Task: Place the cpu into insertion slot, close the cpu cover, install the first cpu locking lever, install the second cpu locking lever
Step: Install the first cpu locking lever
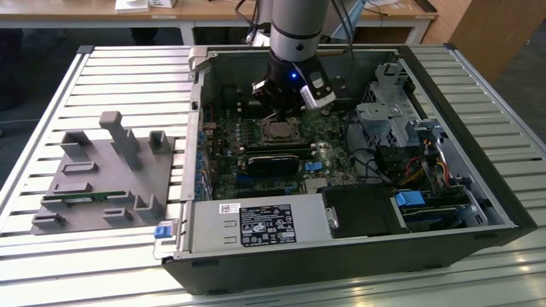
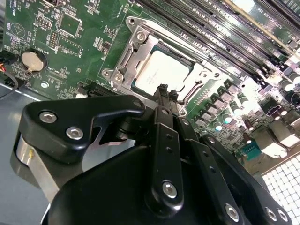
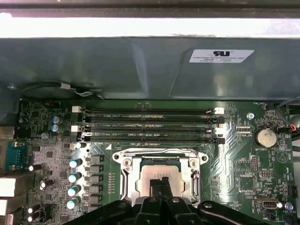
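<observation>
Cpu (image 2: 160, 70) lies flat in insertion slot (image 1: 266, 133) on motherboard (image 2: 84, 40), inside open computer case (image 1: 477, 166) on slatted table (image 1: 119, 70). Placement step looks done. Cpu cover (image 2: 127, 57) appears lowered, its silver frame lying around chip. Cannot tell whether either locking lever is latched, so lever steps are judged outstanding. Gripper (image 2: 163, 91) hangs just over cpu's edge, fingertips pressed together, nothing pinched.

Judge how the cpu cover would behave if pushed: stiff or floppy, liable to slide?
The cpu cover looks like thin sheet metal, so probably stiff but slightly springy. Screws show by its corners around the cpu, so it would likely stay put rather than slide. Its shiny face may be slippery under the gripper.
</observation>
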Controlling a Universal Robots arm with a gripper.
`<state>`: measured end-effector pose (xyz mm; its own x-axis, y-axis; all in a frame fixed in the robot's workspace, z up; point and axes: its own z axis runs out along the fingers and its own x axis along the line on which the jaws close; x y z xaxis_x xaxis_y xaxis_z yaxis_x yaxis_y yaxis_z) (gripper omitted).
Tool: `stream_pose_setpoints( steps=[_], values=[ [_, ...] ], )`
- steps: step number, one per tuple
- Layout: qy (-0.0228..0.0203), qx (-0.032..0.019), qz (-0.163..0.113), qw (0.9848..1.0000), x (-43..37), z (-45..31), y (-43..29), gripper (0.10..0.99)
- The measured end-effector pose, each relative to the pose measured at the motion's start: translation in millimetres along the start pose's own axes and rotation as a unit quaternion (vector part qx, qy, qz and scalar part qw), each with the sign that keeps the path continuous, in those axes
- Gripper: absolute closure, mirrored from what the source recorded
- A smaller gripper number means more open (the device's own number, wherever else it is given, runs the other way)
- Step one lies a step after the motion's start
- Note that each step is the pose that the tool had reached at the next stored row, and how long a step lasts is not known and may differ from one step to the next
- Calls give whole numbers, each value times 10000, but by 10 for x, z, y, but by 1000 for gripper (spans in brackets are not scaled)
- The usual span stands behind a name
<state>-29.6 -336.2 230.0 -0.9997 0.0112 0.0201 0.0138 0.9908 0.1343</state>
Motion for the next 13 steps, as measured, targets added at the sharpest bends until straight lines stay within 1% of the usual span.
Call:
stream_pose_setpoints(
  steps=[4,8,13],
  values=[
    [0,1,0,10000,0,0,5,980],
    [0,0,0,10000,0,3,26,980],
    [0,-1,0,10000,1,12,82,980]
  ],
)
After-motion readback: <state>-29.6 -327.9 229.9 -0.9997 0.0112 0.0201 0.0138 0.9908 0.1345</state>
